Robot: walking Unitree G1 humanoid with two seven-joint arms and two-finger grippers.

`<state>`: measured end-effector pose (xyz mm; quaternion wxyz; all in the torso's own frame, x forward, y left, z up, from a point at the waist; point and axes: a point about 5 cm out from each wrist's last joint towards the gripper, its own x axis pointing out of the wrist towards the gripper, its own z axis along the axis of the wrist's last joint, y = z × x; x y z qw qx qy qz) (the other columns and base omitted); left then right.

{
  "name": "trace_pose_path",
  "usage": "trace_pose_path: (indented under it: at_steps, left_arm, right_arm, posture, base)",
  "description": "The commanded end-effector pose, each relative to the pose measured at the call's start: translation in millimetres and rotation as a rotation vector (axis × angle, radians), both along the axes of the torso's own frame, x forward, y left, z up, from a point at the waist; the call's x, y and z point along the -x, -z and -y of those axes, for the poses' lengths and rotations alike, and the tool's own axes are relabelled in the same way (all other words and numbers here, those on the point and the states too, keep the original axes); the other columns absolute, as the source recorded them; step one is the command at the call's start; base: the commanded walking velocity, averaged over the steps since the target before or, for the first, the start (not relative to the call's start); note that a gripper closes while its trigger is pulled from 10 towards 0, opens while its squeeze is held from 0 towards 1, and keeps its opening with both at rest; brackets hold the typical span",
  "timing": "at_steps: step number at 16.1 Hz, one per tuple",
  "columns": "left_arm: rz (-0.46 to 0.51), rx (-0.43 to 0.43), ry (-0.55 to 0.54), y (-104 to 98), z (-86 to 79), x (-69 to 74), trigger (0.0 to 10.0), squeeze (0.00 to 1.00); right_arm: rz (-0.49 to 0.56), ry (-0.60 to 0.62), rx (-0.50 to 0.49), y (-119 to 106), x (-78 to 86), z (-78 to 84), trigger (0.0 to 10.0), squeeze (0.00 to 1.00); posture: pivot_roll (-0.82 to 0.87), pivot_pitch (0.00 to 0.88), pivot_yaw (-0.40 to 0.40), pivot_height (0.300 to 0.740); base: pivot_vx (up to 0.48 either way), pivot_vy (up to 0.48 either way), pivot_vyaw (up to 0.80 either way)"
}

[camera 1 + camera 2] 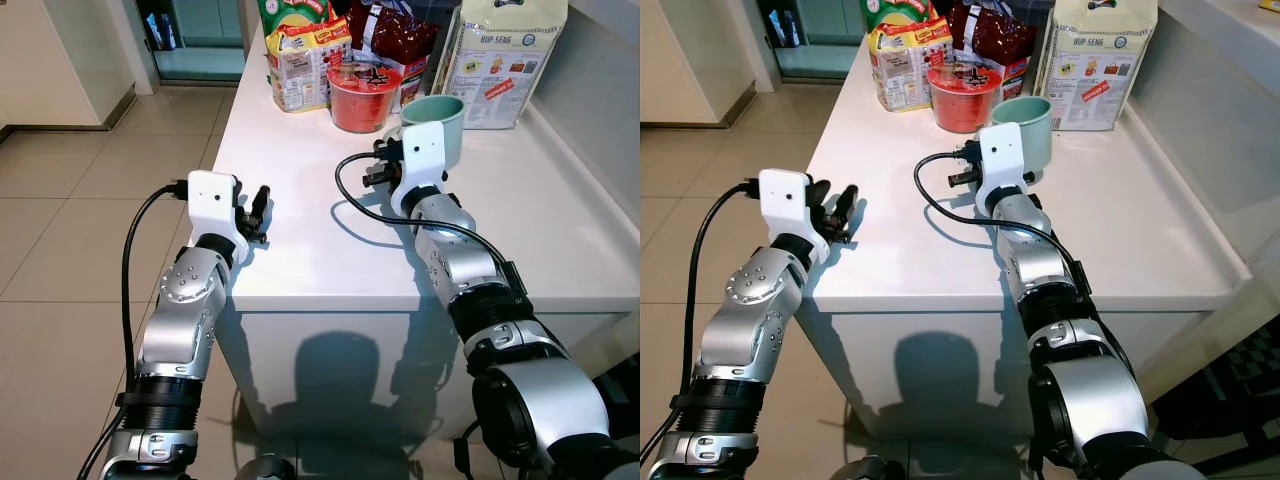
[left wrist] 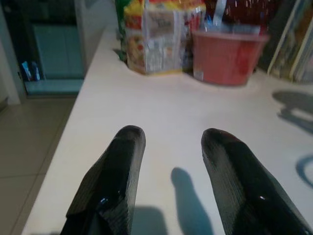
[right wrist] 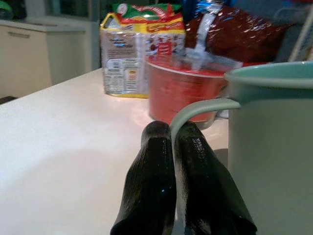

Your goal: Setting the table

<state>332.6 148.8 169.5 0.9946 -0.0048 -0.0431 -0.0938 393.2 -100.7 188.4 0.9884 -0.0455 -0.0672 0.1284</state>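
Black right gripper (image 3: 173,132) pinches glossy curved mug handle (image 3: 195,113)

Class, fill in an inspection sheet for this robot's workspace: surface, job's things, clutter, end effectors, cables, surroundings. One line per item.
Surface: white counter, bare in front.
Job's things: green mug, upright; red bowl behind it.
Clutter: yellow box, dark red bag, white sack along the back.
End effectors: right end effector shut on the mug's handle; left end effector open over the counter's left edge, holding nothing.
Cables: black cable loops above the counter by the right arm; another hangs along the left arm.
Surroundings: tiled floor, wall at right.
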Motion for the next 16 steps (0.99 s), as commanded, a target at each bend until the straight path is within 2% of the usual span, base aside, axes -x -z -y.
trace_pose_path:
  at_steps: [1, 3, 5, 6, 9, 11, 13, 15, 16]
  left_arm:
    - [0.031, 0.023, -0.019, -3.6, -1.5, 2.7, 10.0, 0.00]
    - [0.057, 0.047, -0.053, -3.6, -10.1, 13.1, 10.0, 0.00]
    - [0.055, 0.061, -0.073, -2.3, -17.6, 24.3, 10.0, 0.00]
    - [0.057, 0.067, -0.081, -2.5, -21.2, 33.9, 10.0, 0.00]
    - [0.090, 0.059, -0.071, -5.5, -21.4, 53.5, 10.0, 0.00]
    - [0.117, 0.059, -0.042, -10.4, -11.3, 56.3, 10.0, 0.00]
    - [0.122, 0.064, -0.045, -10.7, -7.9, 56.9, 10.0, 0.00]
    - [0.157, 0.083, -0.099, -8.2, -18.3, 67.9, 10.0, 0.00]
    - [0.162, 0.089, -0.124, -7.2, -22.7, 68.6, 10.0, 0.00]
  right_arm:
    - [0.015, 0.026, 0.020, 4.0, 2.1, 7.7, 0.0, 0.00]
    - [0.043, 0.072, 0.041, 14.0, 12.5, 22.9, 0.0, 0.00]
    - [0.068, 0.092, 0.059, 15.9, 19.4, 31.7, 0.0, 0.00]
    - [0.074, 0.112, 0.052, 17.1, 25.6, 40.4, 0.0, 0.00]
    - [0.132, 0.142, 0.091, 17.8, 44.6, 53.7, 0.0, 0.00]
    - [0.175, 0.141, 0.097, 11.5, 49.1, 47.9, 0.0, 0.00]
    - [0.168, 0.131, 0.087, 13.7, 52.8, 42.8, 0.0, 0.00]
    - [0.148, 0.144, 0.067, 27.2, 67.0, 44.4, 0.0, 0.00]
    - [0.167, 0.136, 0.073, 25.7, 68.7, 43.1, 0.0, 0.00]
  posture:
    - [0.13, 0.047, 0.008, 0.740]
    - [0.10, 0.043, 0.027, 0.740]
    - [0.09, 0.041, 0.031, 0.740]
    - [0.09, 0.037, 0.032, 0.740]
    - [0.08, 0.037, 0.027, 0.740]
    - [0.08, 0.035, 0.016, 0.740]
    - [0.08, 0.035, 0.016, 0.740]
    - [0.08, 0.035, 0.011, 0.740]
    - [0.07, 0.035, 0.011, 0.740]
  base:
    - [0.000, 0.000, 0.00]
    - [0.000, 0.000, 0.00]
    - [0.000, 0.000, 0.00]
    - [0.000, 0.000, 0.00]
    - [0.000, 0.000, 0.00]
    - [0.000, 0.000, 0.00]
    - [0.000, 0.000, 0.00]
    - [0.000, 0.000, 0.00]
    - [0.000, 0.000, 0.00]
